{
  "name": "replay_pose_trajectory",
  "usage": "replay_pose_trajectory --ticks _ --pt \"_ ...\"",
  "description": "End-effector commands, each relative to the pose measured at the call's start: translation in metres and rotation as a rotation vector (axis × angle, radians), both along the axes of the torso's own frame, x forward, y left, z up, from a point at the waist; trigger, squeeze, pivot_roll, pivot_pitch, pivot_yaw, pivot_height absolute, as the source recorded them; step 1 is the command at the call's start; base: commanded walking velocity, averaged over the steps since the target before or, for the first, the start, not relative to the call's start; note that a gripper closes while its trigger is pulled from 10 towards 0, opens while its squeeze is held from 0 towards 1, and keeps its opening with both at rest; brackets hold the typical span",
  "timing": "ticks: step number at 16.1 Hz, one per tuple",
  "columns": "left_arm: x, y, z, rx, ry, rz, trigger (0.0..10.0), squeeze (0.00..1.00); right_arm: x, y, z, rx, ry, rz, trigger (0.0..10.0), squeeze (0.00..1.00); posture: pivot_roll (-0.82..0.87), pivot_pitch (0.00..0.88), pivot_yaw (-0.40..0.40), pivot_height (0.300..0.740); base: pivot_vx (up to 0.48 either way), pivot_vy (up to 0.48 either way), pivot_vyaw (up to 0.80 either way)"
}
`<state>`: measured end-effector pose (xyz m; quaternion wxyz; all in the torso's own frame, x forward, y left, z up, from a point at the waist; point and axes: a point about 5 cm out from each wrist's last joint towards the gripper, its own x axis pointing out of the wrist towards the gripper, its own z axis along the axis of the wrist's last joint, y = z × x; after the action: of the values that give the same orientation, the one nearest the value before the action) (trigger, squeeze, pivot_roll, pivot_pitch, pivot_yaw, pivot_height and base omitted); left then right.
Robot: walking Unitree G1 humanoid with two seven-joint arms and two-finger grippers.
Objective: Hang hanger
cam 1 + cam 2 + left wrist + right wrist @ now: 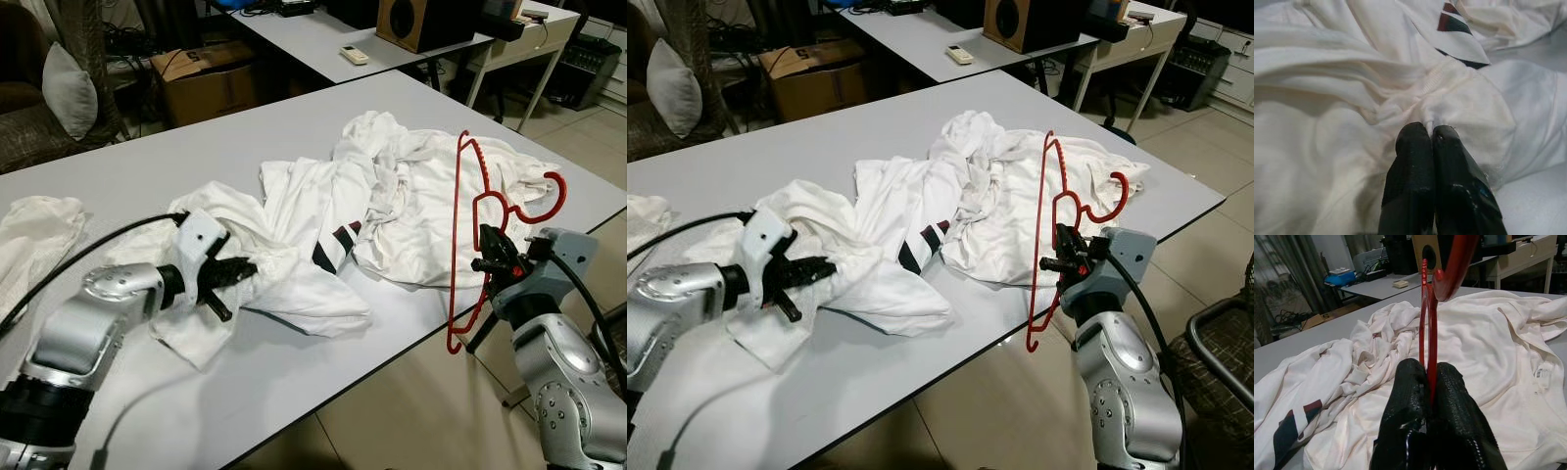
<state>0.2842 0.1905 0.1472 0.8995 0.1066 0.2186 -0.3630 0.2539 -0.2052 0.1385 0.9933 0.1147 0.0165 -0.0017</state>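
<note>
**Both grippers clamped: cloth left, hanger right**

Smooth grey table [294,362] carries a rumpled heap of white garments [411,196]. Left gripper [257,266] pinches soft white fabric together. Right gripper [480,262] grips the thin red plastic hanger [468,235], upright at the table's right edge.

My head views are evenly lit by diffuse overhead room light. The pale grey rectangular tabletop [294,372] shows no hard glare, only soft shadows under the heap of crumpled white cotton garments [392,196]. The background at the upper left is dim. Both head views are sharp, with slight bending of straight lines toward the edges. In my left wrist view the cloth is bright near the top and shaded close to my black fingers [1415,181], which are soft in focus. In my right wrist view the thin red plastic hanger [1426,323] blurs at close range.
</note>
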Motion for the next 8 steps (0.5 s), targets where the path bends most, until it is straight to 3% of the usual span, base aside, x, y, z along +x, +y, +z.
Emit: replay_pose_trajectory --ticks 1,5,7,8 --pt "0.004 0.006 0.007 0.007 -0.027 0.015 0.0 0.0 0.002 0.0 0.007 -0.007 -0.037 -0.001 10.0 0.0 -0.16 0.0 0.045 0.74 0.0 0.0 0.0" --pt "0.013 0.03 0.02 0.046 -0.07 0.079 0.0 0.0 0.002 0.001 0.007 -0.004 -0.036 -0.005 10.0 0.0 -0.15 0.0 0.044 0.74 0.0 0.0 0.0" --pt "0.028 0.053 0.03 0.196 -0.132 0.126 0.0 0.0 0.004 0.001 0.007 0.0 -0.04 -0.004 10.0 0.0 -0.15 0.0 0.043 0.74 0.0 0.0 0.0" --pt "0.049 0.074 0.048 0.368 -0.228 0.198 0.0 0.0 0.007 0.003 0.008 0.002 -0.044 0.002 10.0 0.0 -0.14 0.0 0.037 0.74 0.0 0.0 0.0"
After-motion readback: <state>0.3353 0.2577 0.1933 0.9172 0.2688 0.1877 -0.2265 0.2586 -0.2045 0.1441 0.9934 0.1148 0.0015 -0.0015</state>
